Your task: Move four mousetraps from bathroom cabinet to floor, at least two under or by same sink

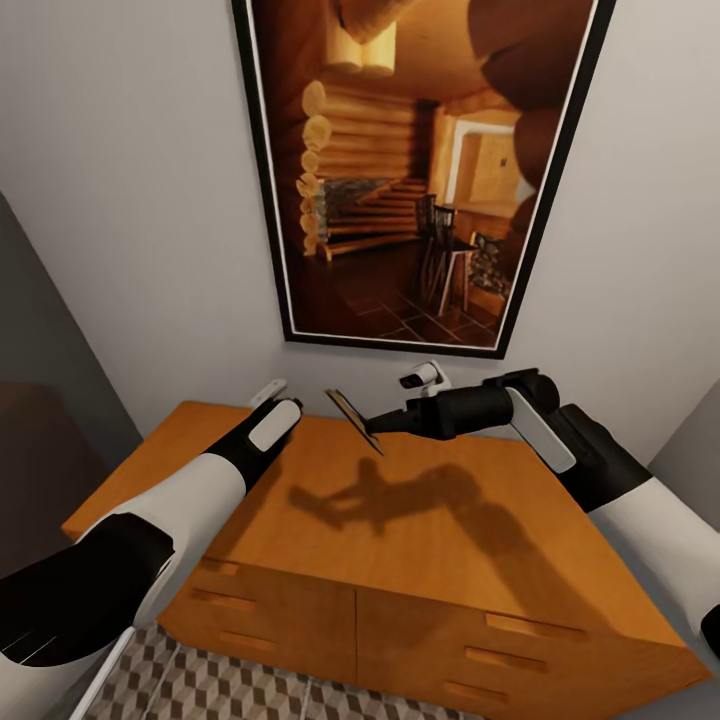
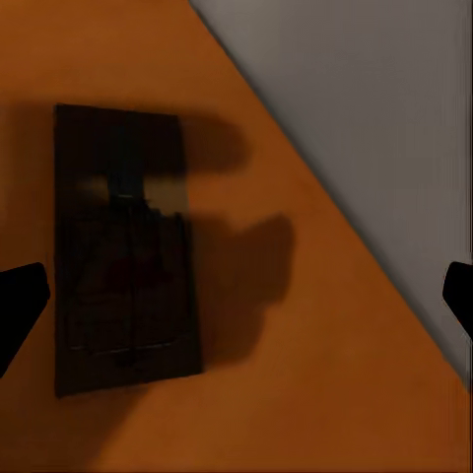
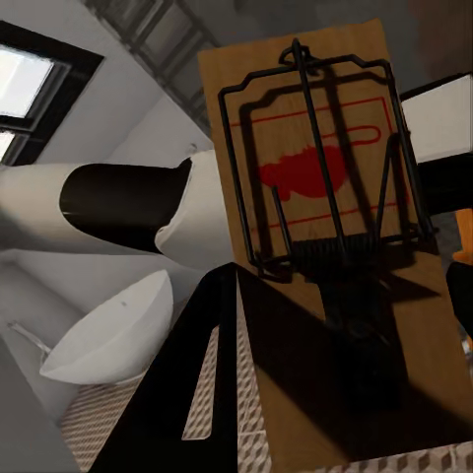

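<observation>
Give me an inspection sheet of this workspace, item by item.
Surface: orange-brown cabinet top, drawers closed.
Job's things: one mousetrap held tilted above the cabinet top by the right gripper; a second mousetrap lies flat on the top, near the wall edge.
Clutter: nothing seen.
Grippers: right shut on the mousetrap; left gripper open, over the lying trap, fingers spread.
Cables: nothing seen.
Surroundings: framed log-cabin picture on the grey wall; cube-patterned floor in front; a white bathtub behind.
</observation>
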Robot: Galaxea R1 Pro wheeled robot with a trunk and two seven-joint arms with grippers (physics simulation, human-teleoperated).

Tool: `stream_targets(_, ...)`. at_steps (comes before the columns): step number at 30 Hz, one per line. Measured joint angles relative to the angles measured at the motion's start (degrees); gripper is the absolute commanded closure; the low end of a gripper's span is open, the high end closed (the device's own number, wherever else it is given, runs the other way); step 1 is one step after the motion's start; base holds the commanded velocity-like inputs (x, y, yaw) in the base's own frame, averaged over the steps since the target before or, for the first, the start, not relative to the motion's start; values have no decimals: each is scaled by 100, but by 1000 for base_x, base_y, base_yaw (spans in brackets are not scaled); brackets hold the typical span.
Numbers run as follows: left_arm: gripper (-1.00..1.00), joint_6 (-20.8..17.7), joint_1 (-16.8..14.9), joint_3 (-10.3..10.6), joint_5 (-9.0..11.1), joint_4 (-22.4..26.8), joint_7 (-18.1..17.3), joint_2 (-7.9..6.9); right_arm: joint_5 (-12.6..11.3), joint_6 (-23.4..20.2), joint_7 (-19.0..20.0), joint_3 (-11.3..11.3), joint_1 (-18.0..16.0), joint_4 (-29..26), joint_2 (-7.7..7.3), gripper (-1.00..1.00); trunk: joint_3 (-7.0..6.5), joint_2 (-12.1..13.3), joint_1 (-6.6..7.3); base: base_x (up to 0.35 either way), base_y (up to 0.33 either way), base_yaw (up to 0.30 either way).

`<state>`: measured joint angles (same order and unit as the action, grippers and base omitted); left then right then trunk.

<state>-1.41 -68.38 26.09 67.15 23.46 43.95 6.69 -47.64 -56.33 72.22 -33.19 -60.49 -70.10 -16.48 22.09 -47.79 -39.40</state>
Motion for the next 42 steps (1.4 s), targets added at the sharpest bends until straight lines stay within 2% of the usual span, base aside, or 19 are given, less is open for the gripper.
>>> stream_targets(4, -100, 0, 0, 1, -45, 89, 25, -7, 7, 4, -14, 5, 9, 7, 1, 100, 0, 0, 0, 6, -5, 0)
stream_targets(8, -100, 0, -5, 1, -194, 125, 324, -5, 8, 5, -23, 6, 10, 10, 3, 100, 0, 0, 0, 1, -1, 0)
stream_targets(11, -100, -6, -8, 2, -457, 337, 910, 5, 8, 4, -28, 6, 11, 5, 4, 100, 0, 0, 0, 0, 0, 0)
stream_targets(15, -100, -20, -9, 2, -711, 702, 1574, 9, 8, 5, -29, 4, 11, 0, 4, 100, 0, 0, 0, 0, 0, 0)
stream_targets(18, -100, -34, -21, 2, -792, 962, 2080, 34, 8, 5, -29, 2, 11, 0, 7, 100, 0, 0, 0, 0, 0, 0)
stream_targets(22, -100, -41, -41, 1, -833, 1092, 2436, 54, 9, 5, -35, -2, 11, 3, 12, 100, 0, 0, 0, 0, 0, 0)
stream_targets(30, -100, -30, -52, 1, -842, 708, 2568, 72, 13, 5, -62, -3, 17, 13, 16, 100, 0, 0, 0, 0, 0, 0)
stream_targets(42, -100, -26, -44, 1, -835, 644, 2516, 96, 30, 5, -73, -3, 19, 31, 12, 100, 0, 0, 0, 35, -30, 0)
